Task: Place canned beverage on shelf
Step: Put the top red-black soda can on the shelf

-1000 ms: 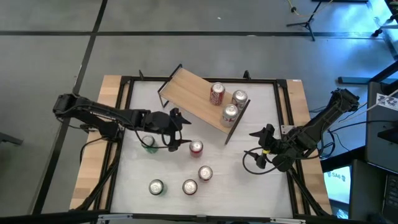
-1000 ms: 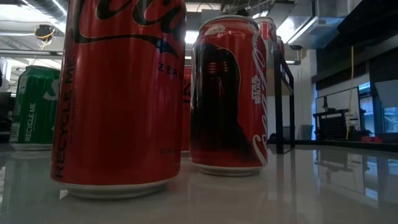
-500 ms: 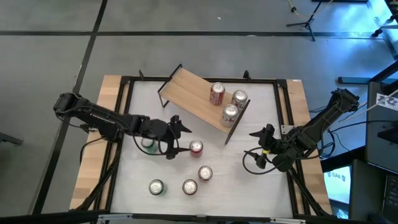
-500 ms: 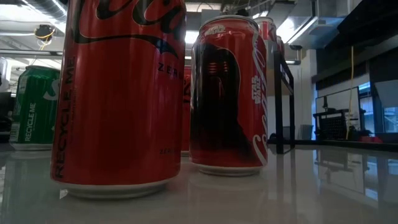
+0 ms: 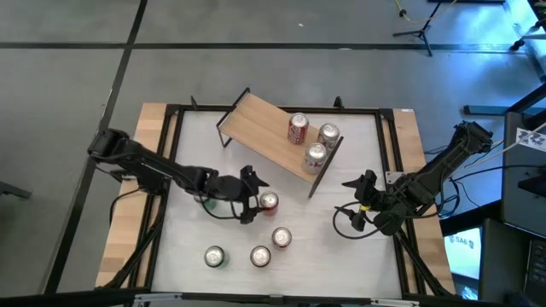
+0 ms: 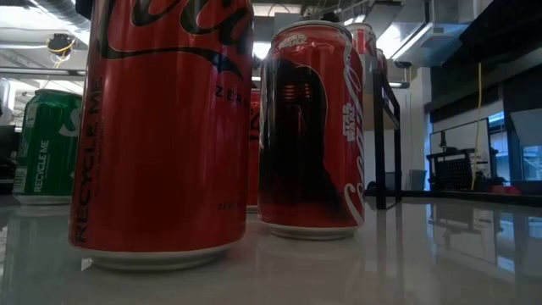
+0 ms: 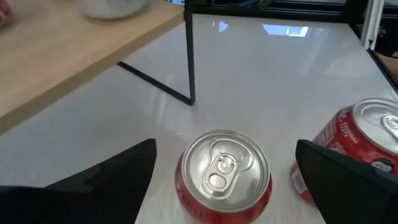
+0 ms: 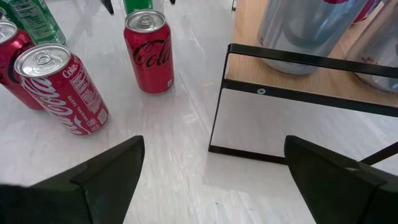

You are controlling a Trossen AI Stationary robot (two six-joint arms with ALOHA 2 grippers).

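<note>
A red can [image 5: 269, 202] stands upright on the white table, also seen from above in the left wrist view [image 7: 224, 171]. My left gripper [image 5: 254, 198] is open, with one finger on each side of this can [image 7: 118, 180] and a gap between them and it. The light-wood shelf [image 5: 264, 128] on black legs stands slantwise at the far middle and bears three cans [image 5: 314, 136] at its right end. My right gripper [image 5: 345, 198] is open and empty at the right, facing the shelf's right end [image 8: 298, 81].
A green can [image 5: 205, 199] stands under my left arm. Three more cans [image 5: 260, 254] stand near the front edge, one of them right of the red can [image 7: 367, 143]. In the low view, a red can [image 6: 165, 127] stands close to the camera. A black frame [image 5: 171, 128] rims the table.
My left gripper has gone toward the table's right and near edges, up to the red can, and now stands with its fingers on either side of it. The cans have stayed in place.
</note>
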